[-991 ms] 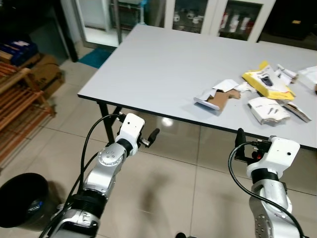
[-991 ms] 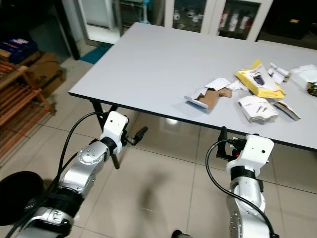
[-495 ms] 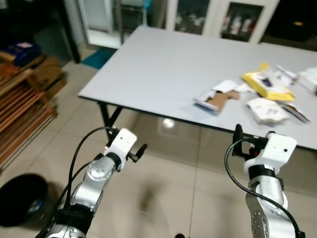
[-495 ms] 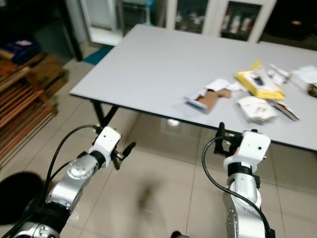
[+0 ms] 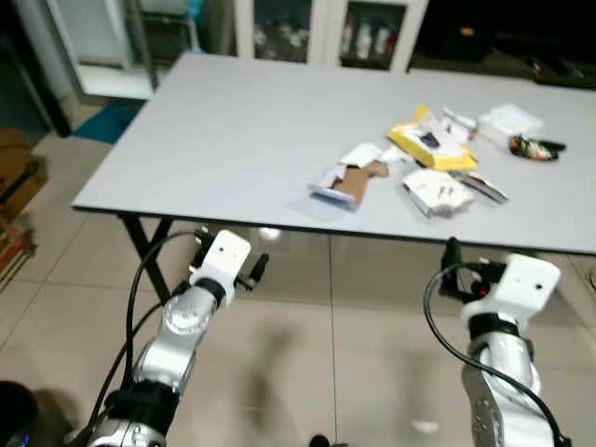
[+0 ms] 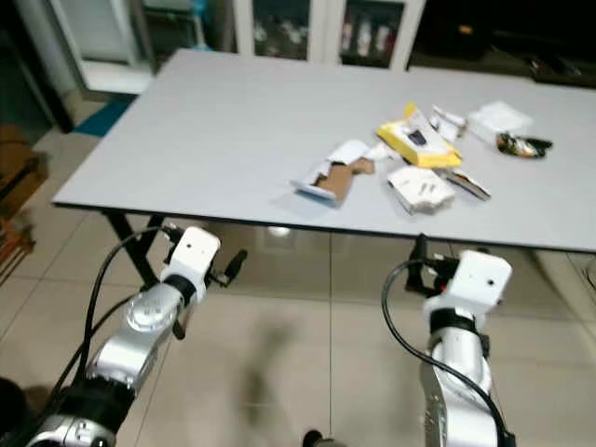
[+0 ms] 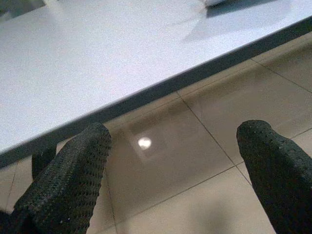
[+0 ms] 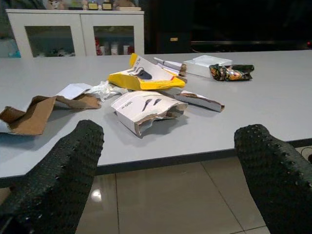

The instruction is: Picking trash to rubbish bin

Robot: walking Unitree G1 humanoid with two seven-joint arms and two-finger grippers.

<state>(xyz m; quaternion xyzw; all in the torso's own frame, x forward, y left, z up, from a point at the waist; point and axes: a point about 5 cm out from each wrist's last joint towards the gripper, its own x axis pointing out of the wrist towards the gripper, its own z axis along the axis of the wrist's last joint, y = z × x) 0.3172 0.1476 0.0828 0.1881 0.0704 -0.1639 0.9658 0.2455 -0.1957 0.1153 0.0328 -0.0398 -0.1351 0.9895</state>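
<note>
Torn trash [image 5: 421,168] lies scattered on the table [image 5: 233,130], both the left gripper [image 7: 170,185] and right gripper [image 8: 168,170] spread wide just in front of its edge

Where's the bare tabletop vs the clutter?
Free: the table's whole left half, from its left edge to the torn brown cardboard. Crowded: right half, around the yellow packet, white torn box and dark wrapper.

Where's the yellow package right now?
In the left eye view the yellow package lies on the grey table, toward the robot's right, in the middle of the litter: torn brown cardboard to its left, a white torn box just in front.
</note>
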